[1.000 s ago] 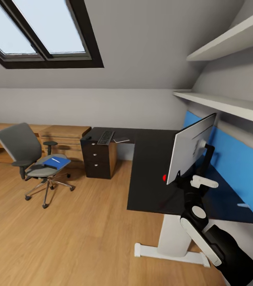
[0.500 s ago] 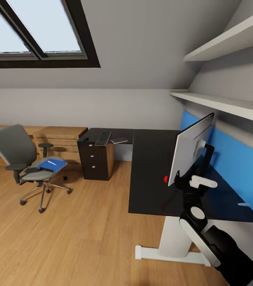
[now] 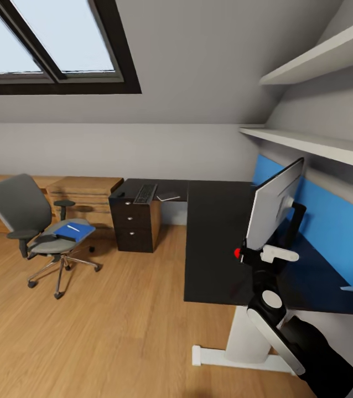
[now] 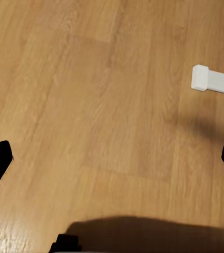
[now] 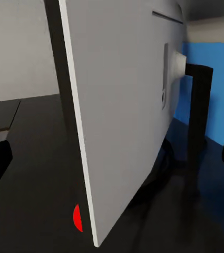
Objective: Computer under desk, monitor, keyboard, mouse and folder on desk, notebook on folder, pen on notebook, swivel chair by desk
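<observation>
Apparently busy with the monitor [image 3: 273, 207]: standing upright on its black stand toward the back edge of the desk [image 3: 215, 221], before the blue panel, pale back turned to the right wrist camera, red dot [image 5: 77, 217] at the lower corner.

To shift it well, better to take hold low, by the bottom corner or the stand, push slowly and level, and watch for tipping, since a thin wide screen probably topples easily. Worth leaving bare desk in front for the keyboard [image 3: 146, 192], now lying at the far left corner.

Right gripper [image 3: 248, 255] close at the monitor's lower corner, fingers spread wide, with the screen's edge showing between them in the right wrist view; cannot tell whether either finger touches it, but not clamped on it.

Left gripper [image 4: 112, 161] hanging over the wooden floor [image 4: 90, 79] near the desk's white foot [image 4: 214, 80], fingers wide apart, holding nothing.

Well apart to the left: swivel chair [image 3: 21, 210], blue folder [image 3: 74, 230] on its seat.
</observation>
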Robot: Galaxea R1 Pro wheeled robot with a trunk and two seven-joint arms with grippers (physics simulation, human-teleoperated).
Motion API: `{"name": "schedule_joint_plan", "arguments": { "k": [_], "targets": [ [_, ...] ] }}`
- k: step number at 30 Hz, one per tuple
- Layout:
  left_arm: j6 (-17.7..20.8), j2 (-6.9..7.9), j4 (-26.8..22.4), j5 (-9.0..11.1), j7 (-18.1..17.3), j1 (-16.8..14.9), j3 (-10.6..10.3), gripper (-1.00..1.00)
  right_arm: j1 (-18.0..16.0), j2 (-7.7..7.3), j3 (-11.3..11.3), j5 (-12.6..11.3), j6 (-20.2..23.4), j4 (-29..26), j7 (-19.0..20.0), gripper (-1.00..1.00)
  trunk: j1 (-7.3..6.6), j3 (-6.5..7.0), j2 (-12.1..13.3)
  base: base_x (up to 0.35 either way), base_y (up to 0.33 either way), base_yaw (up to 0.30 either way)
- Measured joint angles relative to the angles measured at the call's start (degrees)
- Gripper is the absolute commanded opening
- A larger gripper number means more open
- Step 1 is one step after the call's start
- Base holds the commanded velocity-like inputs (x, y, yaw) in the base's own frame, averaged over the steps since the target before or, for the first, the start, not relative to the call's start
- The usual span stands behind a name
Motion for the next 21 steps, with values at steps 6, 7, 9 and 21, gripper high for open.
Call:
{"name": "schedule_joint_plan", "arguments": {
  "k": [6, 7, 9, 21],
  "targets": [
    [0.0, 0.0, 0.0, 0.0, 0.0, 0.0, 0.0, 1.0, 0.0, -0.04, 0.0, 0.1, 0.0, 0.0, 0.0, 1.0, 0.02, 0.0, 0.0, 0.042, 0.04, 0.0],
    [-0.1, 0.0, 0.0, 0.0, 0.0, 0.0, 0.0, 1.0, 0.0, -0.04, 0.0, 0.1, 0.0, 0.0, 0.0, 1.0, 0.02, 0.0, 0.0, 0.011, 0.011, 0.0],
    [0.0, 0.0, 0.0, 0.0, 0.0, 0.0, 0.0, 1.0, 0.0, -0.05, 0.0, 0.1, 0.0, 0.0, 0.0, 1.0, 0.02, 0.0, 0.0, 0.008, 0.008, 0.0],
    [0.0, 0.0, 0.0, 0.0, 0.0, 0.0, 0.0, 1.0, 0.0, -0.06, -0.1, 0.2, 0.0, 0.3, 0.0, 1.0, 0.0, 0.0, 0.0, 0.148, 0.098, 0.0]
  ]
}}
